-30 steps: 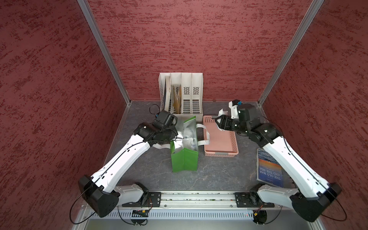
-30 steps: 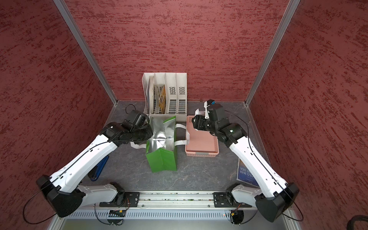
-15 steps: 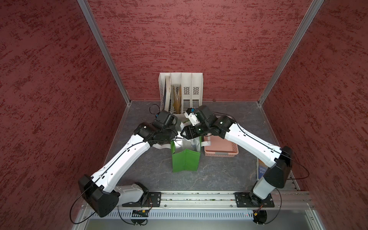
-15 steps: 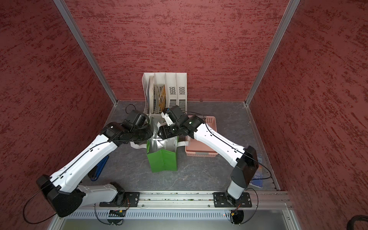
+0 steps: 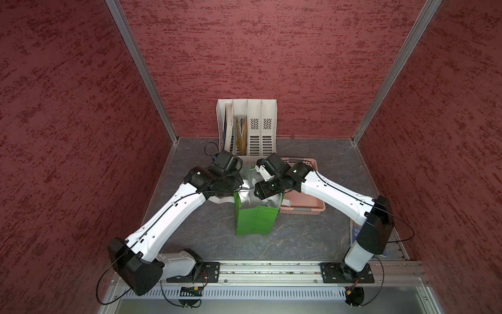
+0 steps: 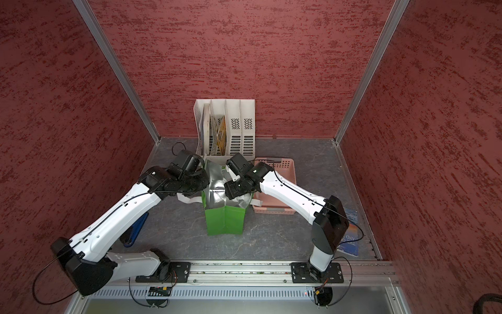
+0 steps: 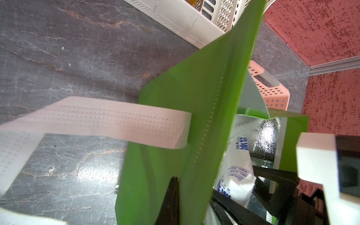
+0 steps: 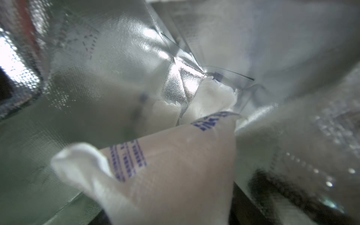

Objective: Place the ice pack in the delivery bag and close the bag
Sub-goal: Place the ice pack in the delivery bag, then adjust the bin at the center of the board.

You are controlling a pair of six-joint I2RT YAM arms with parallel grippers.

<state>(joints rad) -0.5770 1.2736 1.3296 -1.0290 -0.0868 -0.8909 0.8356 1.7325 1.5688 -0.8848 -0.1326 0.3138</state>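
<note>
Our right pincer (image 7: 247,189) reaches down inside the delivery bag (image 5: 254,223), grasping the white ice pack (image 7: 235,167) low against the foil lining (image 8: 116,68). Our left pincer (image 7: 179,202) is clenched on the bag's edge, propping it open. We judge the floppy lining could snag the pack or the fingers, toppling the bag. Beside it, the pink basket (image 5: 307,210) looks bare; the file rack (image 5: 255,141) holds papers (image 5: 240,130)

Both top views look steeply down from above the front rail (image 5: 271,272); wrist cameras sit close, sharing the ice pack (image 8: 175,165) inside the delivery bag (image 7: 175,120).
</note>
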